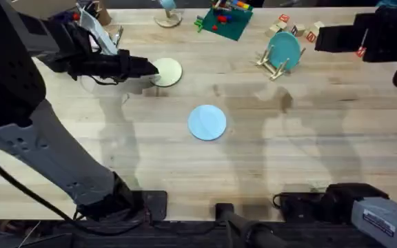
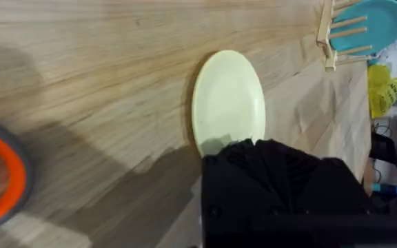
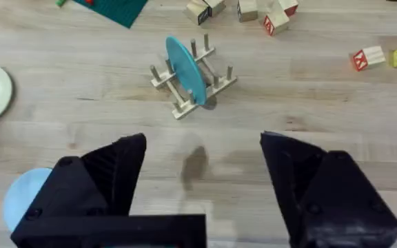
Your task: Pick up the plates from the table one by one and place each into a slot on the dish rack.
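Pale yellow plate (image 1: pixel 167 71): lies flat on the desk (image 1: pixel 288 158) at the far left, and I have the left gripper (image 1: pixel 147 67) right at its near edge. In the left wrist view the black fingers overlap the plate's rim.

Left fingers: they are closed; the wrist view shows one dark mass, not two tips.

Light blue plate (image 1: pixel 207 122): flat at mid-desk, untouched, well apart from both arms.

Dish rack (image 1: pixel 276 63): far right, already holding a teal plate (image 1: pixel 284 48) upright between its pegs. Free slots look few to me.

Right gripper (image 3: pixel 202 186): hangs above the desk looking down at the rack, its fingers spread wide with nothing between them.

Risk one: a flat plate gives me little lip to catch. I judge the fingers could skate over the rim and push it along the wood.

Risk two: a thin edge grip could let the plate swing or drop on the way across.

Risk three: the rack is light and narrow. A plate coming in off-line could knock the teal plate or tip the rack.

Surroundings: green block board (image 1: pixel 223 21) and loose toy blocks (image 1: pixel 296 29) sit near the rack.
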Robot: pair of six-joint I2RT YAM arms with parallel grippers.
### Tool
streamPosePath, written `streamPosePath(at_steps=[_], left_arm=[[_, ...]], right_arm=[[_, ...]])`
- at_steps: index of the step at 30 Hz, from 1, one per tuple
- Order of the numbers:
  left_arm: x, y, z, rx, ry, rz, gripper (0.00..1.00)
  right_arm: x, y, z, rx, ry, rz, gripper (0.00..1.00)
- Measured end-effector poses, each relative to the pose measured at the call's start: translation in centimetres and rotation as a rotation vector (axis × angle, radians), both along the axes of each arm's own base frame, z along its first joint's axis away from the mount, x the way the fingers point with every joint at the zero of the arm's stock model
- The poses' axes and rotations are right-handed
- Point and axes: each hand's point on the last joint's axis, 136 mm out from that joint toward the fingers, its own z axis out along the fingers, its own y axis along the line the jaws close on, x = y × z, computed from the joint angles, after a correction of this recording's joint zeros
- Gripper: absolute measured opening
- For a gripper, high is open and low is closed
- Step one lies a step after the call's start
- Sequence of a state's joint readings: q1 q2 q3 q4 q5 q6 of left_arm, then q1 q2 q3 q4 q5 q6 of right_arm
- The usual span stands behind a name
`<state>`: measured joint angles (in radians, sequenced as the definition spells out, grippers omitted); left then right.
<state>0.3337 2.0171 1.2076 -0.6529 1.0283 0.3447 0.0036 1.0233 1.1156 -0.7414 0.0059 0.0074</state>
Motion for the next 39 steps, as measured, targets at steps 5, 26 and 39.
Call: streamPosePath(at_steps=[5,26,39], left_arm=[[0.2,0.3,-0.7,-0.005,0.011,0.006,0.040],[0.3,-0.3,-1.7,-0.090,0.035,0.002,0.040],[0.4,-0.2,-1.9,-0.078,0.051,0.009,0.040]], right_arm=[[0.0,0.0,0.0,0.000,0.000,0.000,0.996],[0.0,0.0,0.0,0.000,0.000,0.000,0.995],[0.0,0.0,0.0,0.000,0.000,0.000,0.995]])
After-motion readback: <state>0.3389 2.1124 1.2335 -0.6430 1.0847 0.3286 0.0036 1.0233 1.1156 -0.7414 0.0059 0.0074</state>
